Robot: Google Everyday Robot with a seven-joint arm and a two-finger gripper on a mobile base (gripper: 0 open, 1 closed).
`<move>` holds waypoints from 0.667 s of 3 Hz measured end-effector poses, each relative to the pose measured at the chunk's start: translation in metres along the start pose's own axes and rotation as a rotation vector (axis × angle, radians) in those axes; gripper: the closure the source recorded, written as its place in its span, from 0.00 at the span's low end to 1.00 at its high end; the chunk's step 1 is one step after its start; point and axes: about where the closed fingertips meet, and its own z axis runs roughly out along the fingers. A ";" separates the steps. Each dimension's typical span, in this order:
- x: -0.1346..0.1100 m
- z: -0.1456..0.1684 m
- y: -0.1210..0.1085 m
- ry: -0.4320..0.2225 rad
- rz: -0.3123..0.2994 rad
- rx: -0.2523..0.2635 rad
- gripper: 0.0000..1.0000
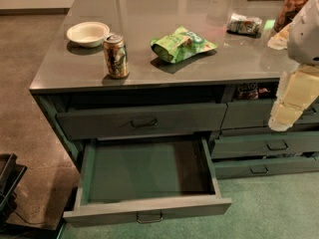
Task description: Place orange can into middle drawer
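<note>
While the glossy grey counter [149, 14] fills the upper part of the view, the floor beside it is brownish on the left and green carpet [269, 208] at the lower right. The orange can [115, 55] stands upright near the counter's front edge, just beside a white bowl [87, 33] and well apart from a crumpled green snack bag [182, 44]. Further back lie a can on its side and a jar [294, 1] with brown contents. Below the closed top drawer [142, 119], the middle drawer [149, 205] is pulled far out – its green floor and walls are bare to view, and a dark bail handle hangs at the centre of its front. Narrower drawers [266, 144] sit shut to the right. The arm [306, 29] enters at the right edge, white above and pale yellow below, pointing downward in front of those narrower drawers. The end effector [285, 116] hangs at its lower tip, well away from the can – it is spread wide open. The can's graphics show green, white and dark patches, but no lettering can be read.
</note>
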 end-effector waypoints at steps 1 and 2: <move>0.000 0.000 0.000 0.000 0.000 0.000 0.00; -0.008 0.001 -0.002 -0.021 -0.004 0.009 0.00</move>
